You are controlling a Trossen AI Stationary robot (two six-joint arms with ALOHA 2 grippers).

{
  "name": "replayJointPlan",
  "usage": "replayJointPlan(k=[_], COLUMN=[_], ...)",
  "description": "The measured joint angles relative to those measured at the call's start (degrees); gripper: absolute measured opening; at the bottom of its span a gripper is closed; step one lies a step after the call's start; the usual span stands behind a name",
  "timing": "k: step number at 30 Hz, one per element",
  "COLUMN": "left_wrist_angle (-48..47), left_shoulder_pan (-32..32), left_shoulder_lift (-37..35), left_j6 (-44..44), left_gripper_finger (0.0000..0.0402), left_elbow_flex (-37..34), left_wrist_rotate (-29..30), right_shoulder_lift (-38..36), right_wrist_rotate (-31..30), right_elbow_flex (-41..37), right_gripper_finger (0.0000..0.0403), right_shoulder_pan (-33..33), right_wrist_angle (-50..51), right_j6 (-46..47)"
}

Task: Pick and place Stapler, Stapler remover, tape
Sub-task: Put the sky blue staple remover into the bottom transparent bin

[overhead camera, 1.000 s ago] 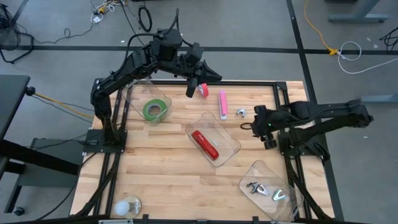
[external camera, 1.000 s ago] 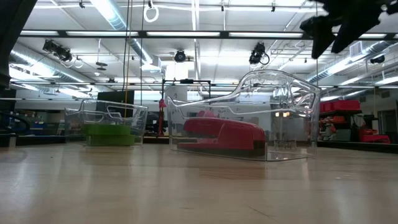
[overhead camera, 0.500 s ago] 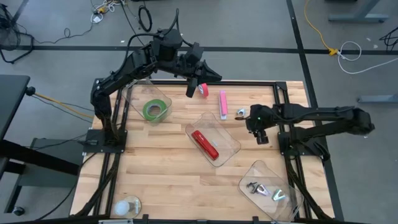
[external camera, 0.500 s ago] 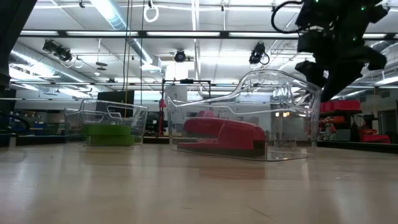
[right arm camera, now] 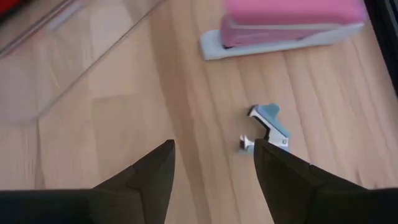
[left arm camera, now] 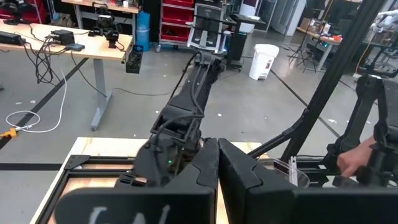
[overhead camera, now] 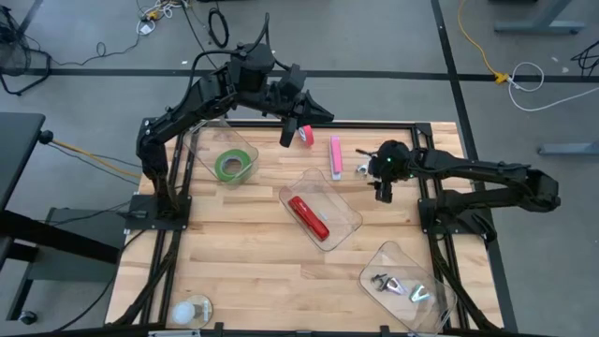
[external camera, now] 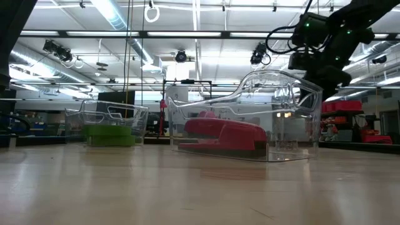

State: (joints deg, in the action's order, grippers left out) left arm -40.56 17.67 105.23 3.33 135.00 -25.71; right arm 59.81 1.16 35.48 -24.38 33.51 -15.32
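A small blue-grey staple remover [overhead camera: 362, 169] lies on the wooden table, also in the right wrist view [right arm camera: 268, 127], next to a pink stapler [overhead camera: 335, 155] [right arm camera: 292, 25]. My right gripper [overhead camera: 381, 190] [right arm camera: 211, 180] hovers open just to the near right of the remover and touches nothing. A green tape roll [overhead camera: 234, 165] lies in a clear container [overhead camera: 208, 142]. A red stapler [overhead camera: 309, 217] lies in a second clear container [overhead camera: 344, 208]. My left gripper [overhead camera: 286, 136] [left arm camera: 217, 163] is shut and waits above the far edge, beside a small pink object [overhead camera: 307, 137].
A third clear container [overhead camera: 374, 257] at the near right holds metal staple removers [overhead camera: 398, 285]. A white round object [overhead camera: 192, 311] sits at the near left corner. Bare wood lies between the containers. A black frame [overhead camera: 374, 124] borders the table.
My right gripper has moved toward the table's left and far edges, from beside its own base to a spot just near-right of the staple remover, and has come down lower in the low view. The objects have not moved.
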Motion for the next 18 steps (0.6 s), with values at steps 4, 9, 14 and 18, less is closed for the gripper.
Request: replayJointPlan(k=[4, 9, 14, 18], left_wrist_angle=[0.00, 0.00, 0.00, 0.00], left_shoulder_pan=[0.00, 0.00, 0.00, 0.00], left_shoulder_lift=[0.00, 0.00, 0.00, 0.00], left_j6=[-0.03, -0.13, -0.13, -0.13], left_gripper_finger=[0.0014, 0.0014, 0.0014, 0.0014], left_elbow_flex=[0.00, 0.00, 0.00, 0.00], left_wrist_rotate=[0.00, 0.00, 0.00, 0.00], right_shoulder_lift=[1.15, 3.05, 5.42, 7.67], right_wrist_rotate=[0.45, 1.01, 1.38, 1.43], right_elbow_flex=[-0.02, -0.02, -0.02, -0.02], right_gripper_finger=[0.0220, 0.0220, 0.0220, 0.0220], right_shoulder_pan=[-3.68, -8.24, -11.89, -13.87], right_wrist_angle=[-1.98, -3.69, -4.91, -4.98], right_j6=[3.57, 10.58, 19.34, 27.10])
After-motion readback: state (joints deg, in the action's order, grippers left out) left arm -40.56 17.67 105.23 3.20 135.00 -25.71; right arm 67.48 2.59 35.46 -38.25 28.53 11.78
